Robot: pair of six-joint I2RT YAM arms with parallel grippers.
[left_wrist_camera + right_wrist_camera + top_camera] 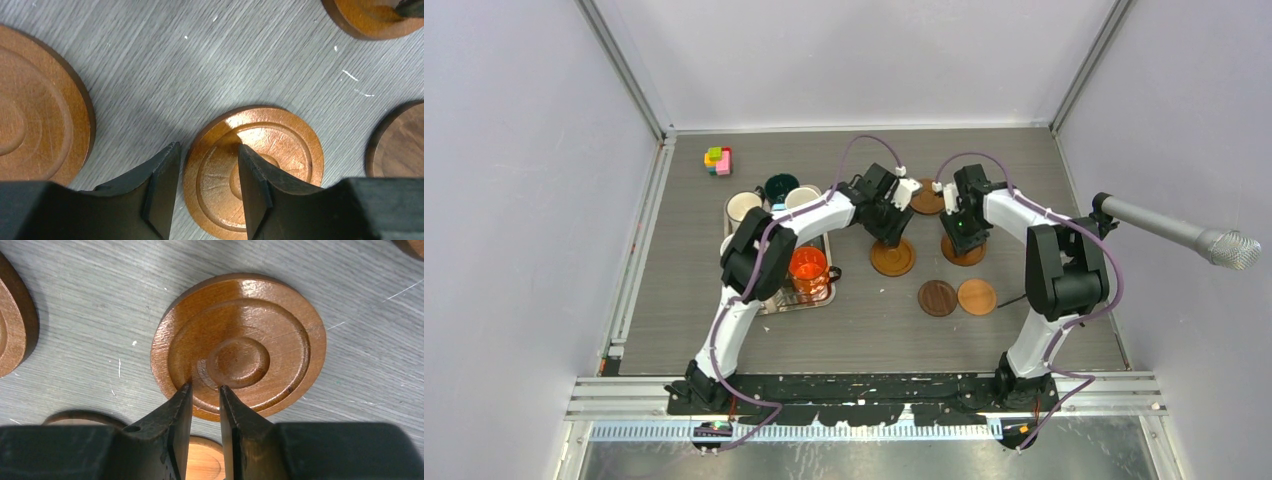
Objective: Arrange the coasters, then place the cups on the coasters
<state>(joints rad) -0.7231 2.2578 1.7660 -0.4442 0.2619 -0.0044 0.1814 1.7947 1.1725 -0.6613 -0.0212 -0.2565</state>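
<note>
On the table (844,335), the coasters (937,298) are being arranged at centre-right. The cups (744,205) are being held by the tray (824,300) at the left. The centre coaster (270,145) is being straddled at its rim by the left gripper (206,150), half-parted, grip uncertain. The neighbouring coaster (240,330) is being approached by the right gripper (205,387), narrowly parted. A firm rim pinch is being called for next.

Five round flat brown wooden coasters (894,262) are counted on the grey worktop (864,330): three mid-brown, one darker brown coaster (937,298) and one lighter orange-tan coaster (976,297). Four handled ceramic mugs (802,197) are made out, namely two pale cream mugs (744,206), one dark green mug (781,187) and one bright orange mug (807,268); any beneath the left arm (759,255) cannot be counted. One rectangular silver metal tray (796,302), one cluster of coloured toy blocks (718,160) and one grey microphone (1184,232) are also seen.
</note>
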